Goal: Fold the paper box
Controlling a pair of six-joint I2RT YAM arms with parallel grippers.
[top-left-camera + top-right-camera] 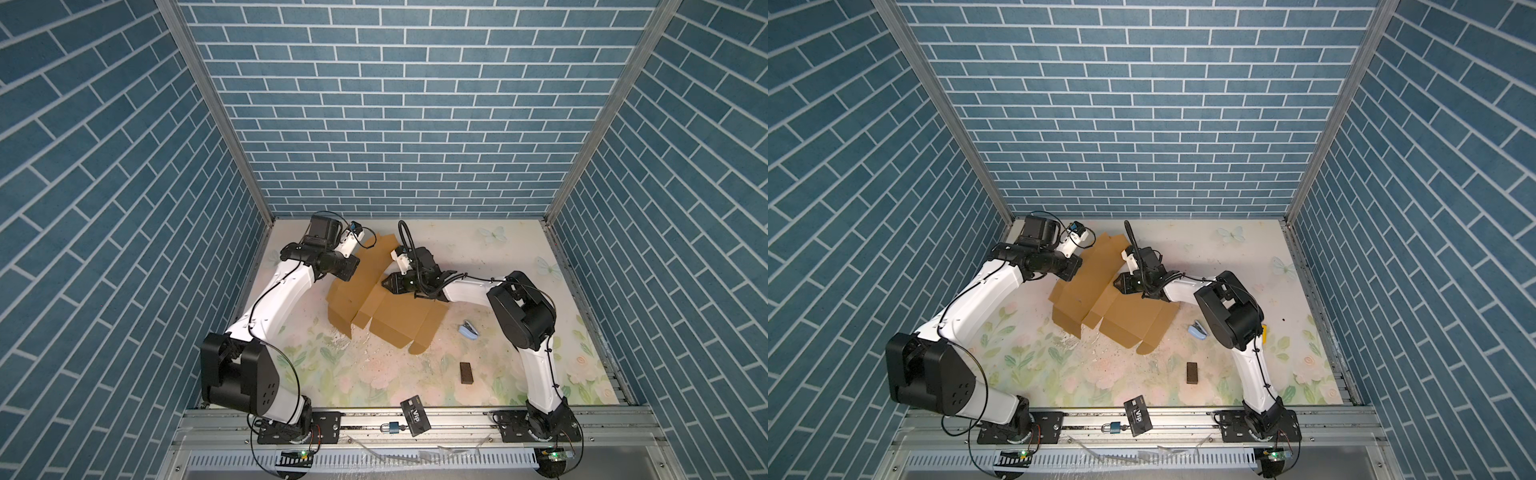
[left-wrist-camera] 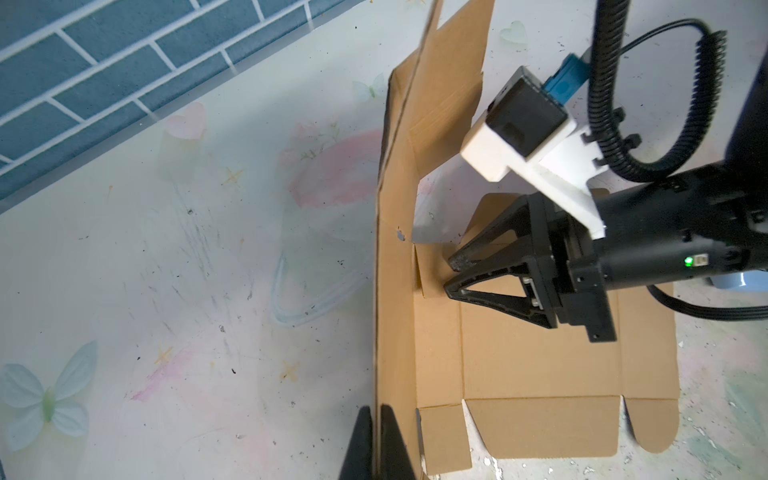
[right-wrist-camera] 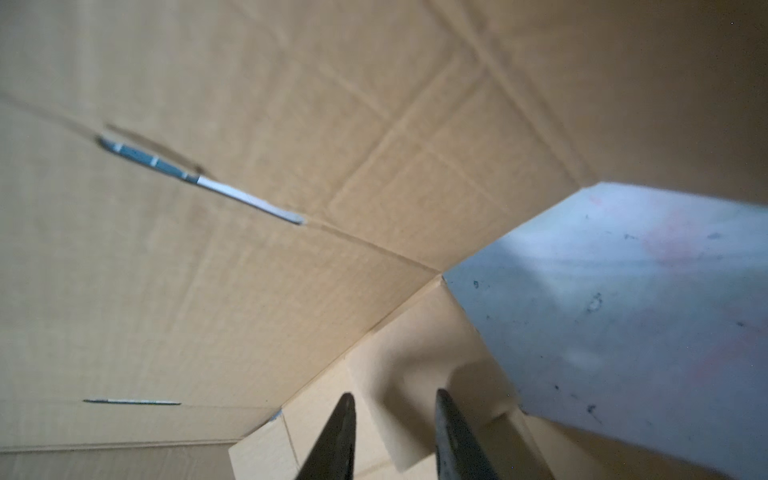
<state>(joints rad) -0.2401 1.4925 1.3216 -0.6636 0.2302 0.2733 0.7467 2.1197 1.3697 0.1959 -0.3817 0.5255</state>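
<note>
One paper box (image 1: 395, 318) lies half unfolded towards the back of the table (image 1: 498, 257), its base flat and one long panel raised. Of the two grippers, the left gripper (image 2: 376, 409) is clamped tight on that raised panel's edge. The right gripper (image 2: 453, 274) sits low over the base beside a small corner flap, jaws a little apart, gripping nothing I can make out. Loose nearby are one dark block (image 1: 467, 372), one black card (image 1: 415, 417), one padlock (image 1: 392, 427) and one pale blue stapler (image 1: 468, 330).
</note>
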